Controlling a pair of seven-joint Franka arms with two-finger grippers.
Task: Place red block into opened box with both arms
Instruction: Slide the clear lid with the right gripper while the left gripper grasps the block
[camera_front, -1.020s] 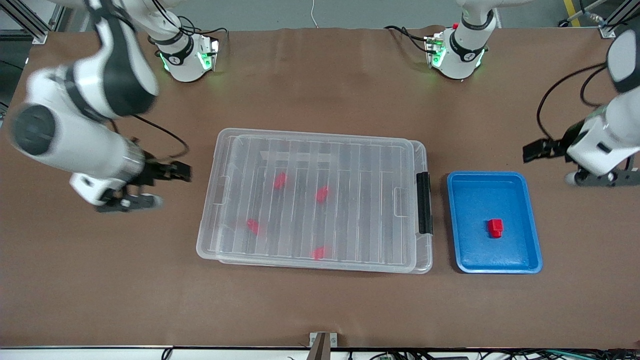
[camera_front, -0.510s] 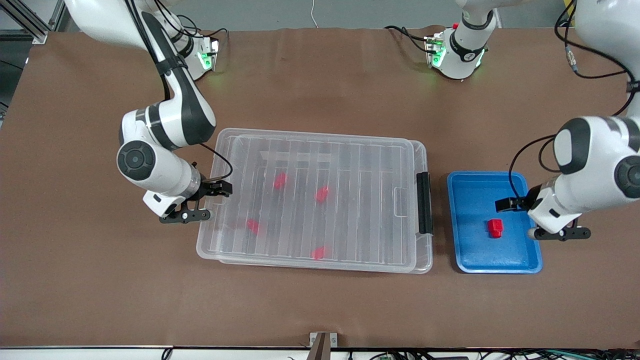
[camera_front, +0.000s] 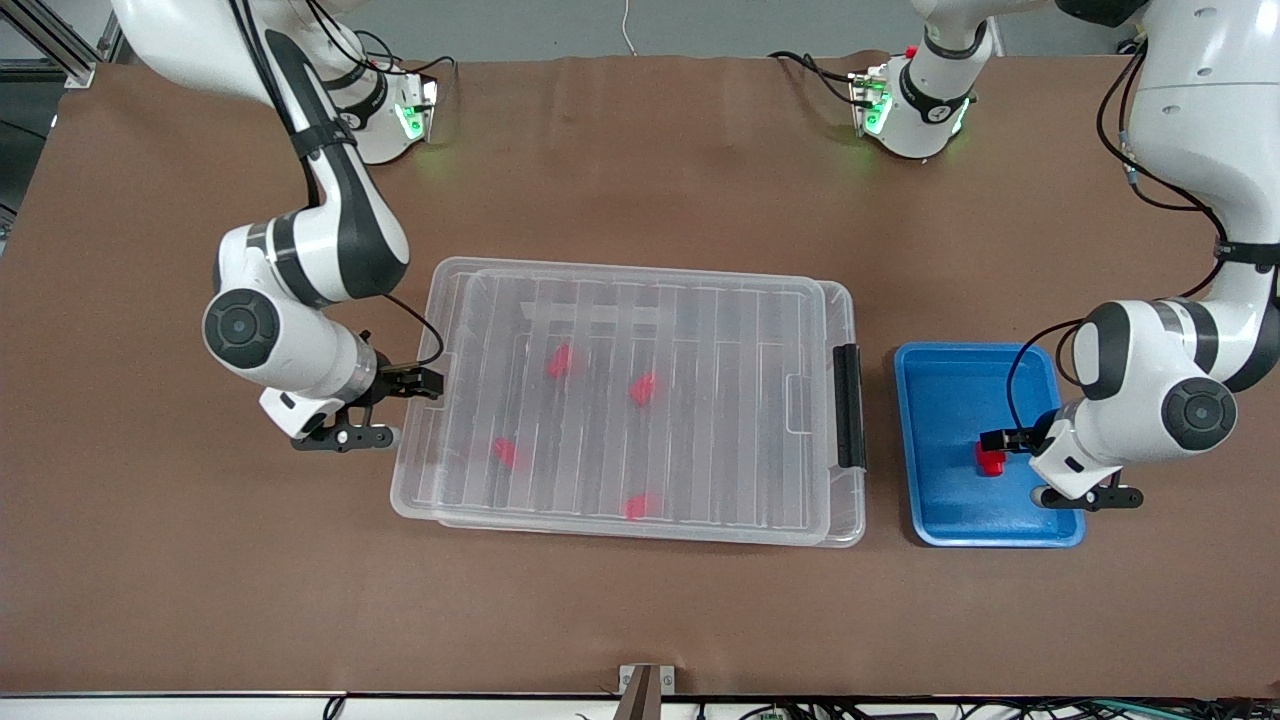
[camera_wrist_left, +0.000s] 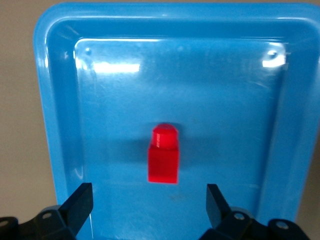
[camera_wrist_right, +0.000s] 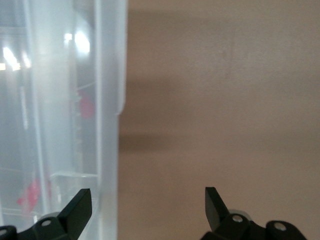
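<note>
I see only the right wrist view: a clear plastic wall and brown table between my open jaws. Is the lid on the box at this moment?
Observer: Yes. The ribbed lid lies flat over the whole box; your right gripper is at the box's end toward the right arm's end of the table.
Operator: Where is the block that must go in?
Observer: One red block lies in a blue tray, beside the box toward the left arm's end of the table.
Operator: And the left arm?
Observer: The left gripper hangs over that tray, jaws open, the block not gripped.
</note>
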